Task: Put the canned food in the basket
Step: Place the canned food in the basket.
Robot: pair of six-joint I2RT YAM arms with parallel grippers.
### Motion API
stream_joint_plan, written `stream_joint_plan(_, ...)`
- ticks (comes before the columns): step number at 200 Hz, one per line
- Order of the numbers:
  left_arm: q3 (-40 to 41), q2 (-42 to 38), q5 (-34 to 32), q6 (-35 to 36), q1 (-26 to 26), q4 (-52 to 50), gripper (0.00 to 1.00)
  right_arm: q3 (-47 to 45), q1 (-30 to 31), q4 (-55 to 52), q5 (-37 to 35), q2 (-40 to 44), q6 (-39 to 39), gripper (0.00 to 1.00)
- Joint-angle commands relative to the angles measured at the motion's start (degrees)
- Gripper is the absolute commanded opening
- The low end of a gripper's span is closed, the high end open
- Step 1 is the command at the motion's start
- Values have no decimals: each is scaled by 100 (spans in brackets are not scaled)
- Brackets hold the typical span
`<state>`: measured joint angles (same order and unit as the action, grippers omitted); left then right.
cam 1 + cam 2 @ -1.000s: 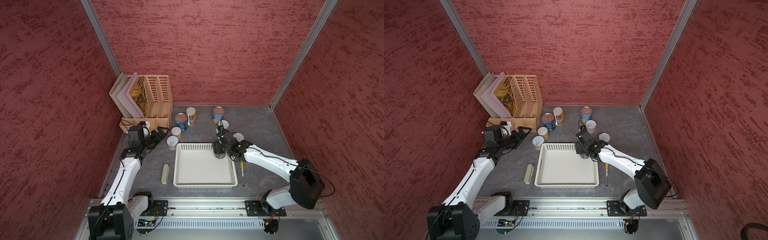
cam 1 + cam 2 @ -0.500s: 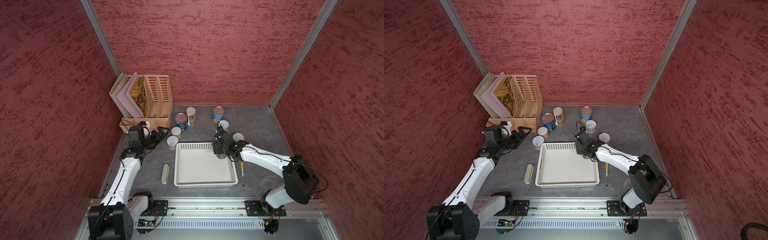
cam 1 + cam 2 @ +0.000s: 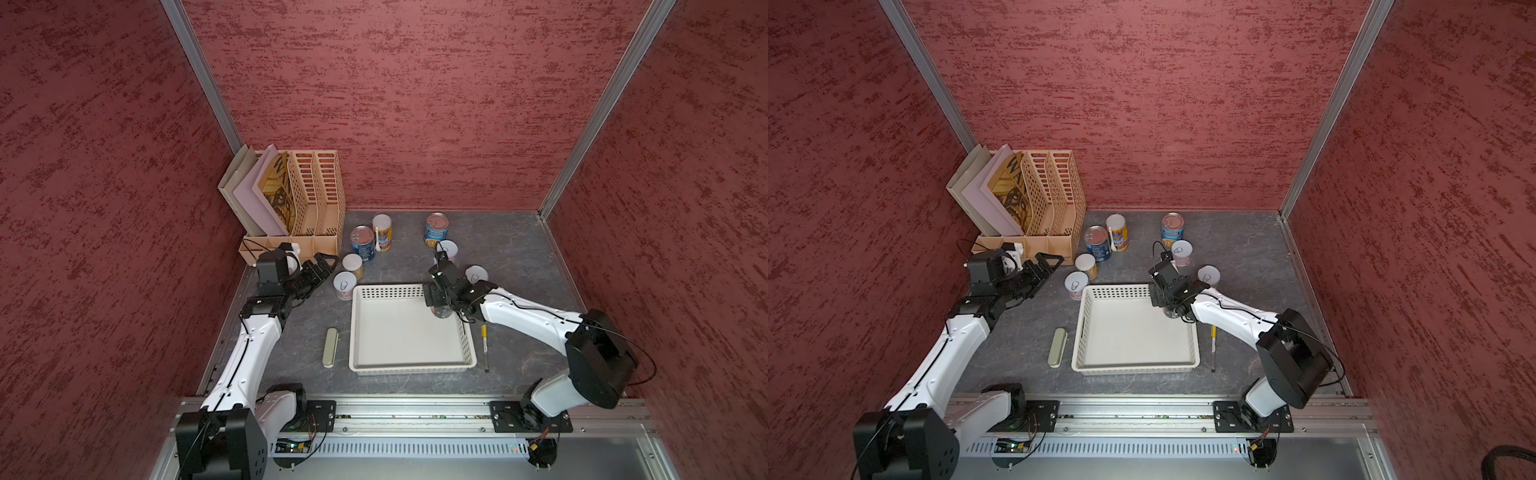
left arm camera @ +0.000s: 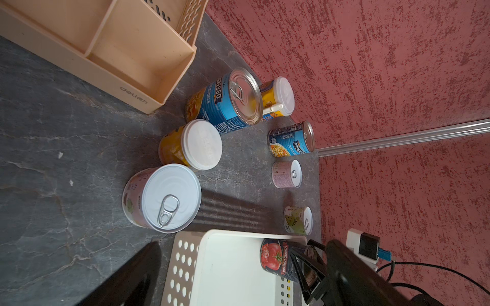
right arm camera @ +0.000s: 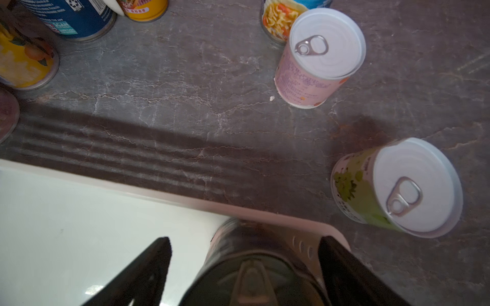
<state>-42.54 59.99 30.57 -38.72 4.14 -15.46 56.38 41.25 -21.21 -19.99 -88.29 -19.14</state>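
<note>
Grey tabletop (image 3: 505, 249) — tomato can (image 4: 275, 261) in the basket (image 3: 395, 332).
My right gripper (image 5: 245, 239) gapes around it, left gripper (image 3: 324, 266) open too — likely heavy, slick; hold mid-side.

left arm (image 3: 253, 345) extended forward, jaws spread wide | right arm (image 3: 528, 318) extended inward, wrist low, jaws parted

Right claw (image 3: 1163, 296) sits low over the far right corner of the white basket (image 3: 1079, 332), a dark can (image 3: 1172, 312) showing just beneath it inside the rim. Left claw (image 3: 1049, 264) hovers, jaws spread, above the table (image 3: 1246, 249) beside the beige file holder (image 3: 1050, 195), two white-topped cans (image 3: 1076, 284) just ahead of it. Five more cans (image 3: 1098, 245) stand further back, a pen (image 3: 1213, 340) lies right of the basket, an olive case (image 3: 1057, 347) left of it
</note>
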Motion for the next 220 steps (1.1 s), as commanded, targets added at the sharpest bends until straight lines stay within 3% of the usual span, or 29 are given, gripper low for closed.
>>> stream_joint_plan(1,-71,-30,0,49,-45,108,100,137,27,258,-233,59,-31,98)
stream_joint_plan(48,-72,-29,-3,52,-44,105,100,178,32,173,-326,56,-24,98)
stream_joint_plan(79,-76,-26,-14,52,-45,109,100,222,31,9,-352,57,-55,79)
stream_joint_plan(121,-69,-23,-20,52,-45,110,100,269,31,-55,-363,29,-55,67)
stream_joint_plan(189,-63,-16,-20,55,-57,130,100,334,31,-150,-571,5,-29,67)
stream_joint_plan(220,-51,13,-36,71,-135,207,100,325,30,-34,-397,109,36,83)
